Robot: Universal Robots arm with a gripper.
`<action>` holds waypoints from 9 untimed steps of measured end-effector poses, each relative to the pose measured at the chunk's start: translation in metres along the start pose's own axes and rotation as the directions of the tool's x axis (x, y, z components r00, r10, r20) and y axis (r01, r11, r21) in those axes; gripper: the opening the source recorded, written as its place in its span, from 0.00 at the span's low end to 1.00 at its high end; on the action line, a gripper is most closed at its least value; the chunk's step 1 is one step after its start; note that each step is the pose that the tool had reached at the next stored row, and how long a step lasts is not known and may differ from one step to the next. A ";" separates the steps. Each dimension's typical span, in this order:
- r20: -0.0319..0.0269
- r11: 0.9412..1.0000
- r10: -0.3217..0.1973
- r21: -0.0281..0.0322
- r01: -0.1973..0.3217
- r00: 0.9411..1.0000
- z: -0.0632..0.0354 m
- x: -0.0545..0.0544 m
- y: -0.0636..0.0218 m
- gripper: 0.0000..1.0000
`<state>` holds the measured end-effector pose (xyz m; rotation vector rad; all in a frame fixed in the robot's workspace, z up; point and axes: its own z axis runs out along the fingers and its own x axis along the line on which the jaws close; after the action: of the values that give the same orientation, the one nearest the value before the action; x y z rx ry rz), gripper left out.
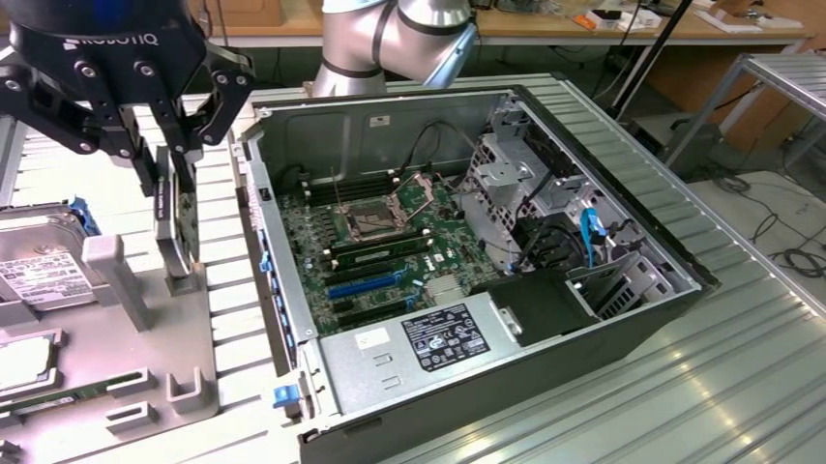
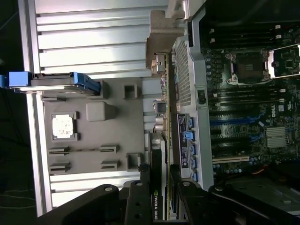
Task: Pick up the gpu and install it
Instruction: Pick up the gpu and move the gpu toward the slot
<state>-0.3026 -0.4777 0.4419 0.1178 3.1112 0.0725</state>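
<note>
The gpu (image 1: 174, 227) is a thin dark card held on edge in the air above the grey fixture (image 1: 142, 348), at the exterior view's left, beside the open computer case (image 1: 671, 290). My gripper (image 1: 172, 164) reaches down over the card's upper end, one black finger against each face, shut on it. In the wrist view the gpu (image 2: 158, 208) shows edge-on with a green logo label. It sits pinched between the fingers (image 2: 139, 192) of the gripper (image 2: 158, 187). The card's lower end is clear of the fixture's slot.
A silver hard drive (image 1: 39, 271) with blue rails and a green memory stick (image 1: 65, 391) also sit on the fixture. Inside the case lie the motherboard (image 1: 387, 232) with blue and black expansion slots (image 1: 368, 285), a power supply (image 1: 439, 333) and drive cages (image 1: 516, 184).
</note>
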 end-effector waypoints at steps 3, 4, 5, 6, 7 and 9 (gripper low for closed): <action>0.000 1.000 0.000 0.000 0.000 1.000 0.0001 -0.002 0.0001 0.27; 0.000 1.000 0.000 0.000 0.000 1.000 0.0001 -0.002 0.0002 0.27; 0.000 1.000 0.000 0.000 0.000 1.000 0.0001 -0.003 0.0002 0.27; 0.000 1.000 0.000 0.000 0.000 1.000 0.0001 -0.004 0.0003 0.27; 0.000 1.000 0.000 0.000 0.000 1.000 0.0001 -0.005 0.0003 0.27; 0.000 1.000 0.000 0.000 0.000 1.000 0.0002 -0.005 0.0004 0.27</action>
<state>-0.2971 -0.4777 0.4419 0.1179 3.1111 0.0726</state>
